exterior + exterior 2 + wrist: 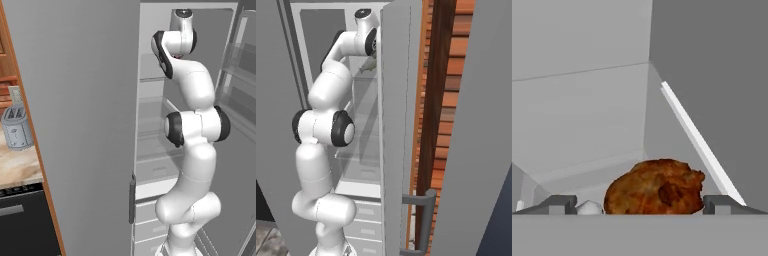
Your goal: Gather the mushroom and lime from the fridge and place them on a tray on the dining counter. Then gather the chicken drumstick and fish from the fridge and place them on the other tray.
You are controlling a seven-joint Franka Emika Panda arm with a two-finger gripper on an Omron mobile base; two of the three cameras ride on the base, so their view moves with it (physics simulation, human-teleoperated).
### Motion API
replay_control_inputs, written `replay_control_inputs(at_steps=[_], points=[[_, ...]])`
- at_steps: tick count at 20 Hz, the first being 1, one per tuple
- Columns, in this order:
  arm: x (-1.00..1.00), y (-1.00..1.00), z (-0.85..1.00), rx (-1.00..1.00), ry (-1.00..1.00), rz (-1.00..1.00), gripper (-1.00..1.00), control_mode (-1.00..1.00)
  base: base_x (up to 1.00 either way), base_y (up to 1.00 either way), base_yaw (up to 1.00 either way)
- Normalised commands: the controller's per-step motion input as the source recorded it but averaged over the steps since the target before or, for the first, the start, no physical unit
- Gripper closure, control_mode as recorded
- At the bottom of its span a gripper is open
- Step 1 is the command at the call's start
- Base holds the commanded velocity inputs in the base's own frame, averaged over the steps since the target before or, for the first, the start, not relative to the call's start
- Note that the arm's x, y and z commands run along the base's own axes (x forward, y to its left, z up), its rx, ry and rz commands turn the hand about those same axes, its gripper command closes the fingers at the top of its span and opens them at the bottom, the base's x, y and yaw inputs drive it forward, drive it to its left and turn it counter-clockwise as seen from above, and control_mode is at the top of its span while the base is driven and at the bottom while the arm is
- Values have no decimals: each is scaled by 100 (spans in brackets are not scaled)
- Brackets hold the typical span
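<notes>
The fridge (155,130) stands open, white inside with glass shelves, and my arm reaches up into its top shelf. In the hand view the chicken drumstick (657,187), a reddish-brown lump with the whitish mushroom on its left, lies on the shelf right in front of the hand. My gripper (639,205) is open, one fingertip on each side of the drumstick and neither visibly touching it. The lime, the trays and the dining counter are out of view.
The grey fridge door (396,125) with its bar handle (426,220) stands close on the arm's right. The other door (240,100), with shelves, is open too. A grey toaster sits on a counter to the left. White drawers (147,220) lie low in the fridge.
</notes>
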Motion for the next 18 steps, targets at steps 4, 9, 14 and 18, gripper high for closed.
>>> replay_control_inputs(at_steps=[4,9,14,18], points=[[13,0,-8,0,5,0,-100,-100,0,0,0],[21,0,-8,0,6,0,-100,-100,0,0,0],[27,0,-3,0,4,0,-100,-100,0,0,0],[4,0,0,0,7,0,-100,-100,0,0,0]])
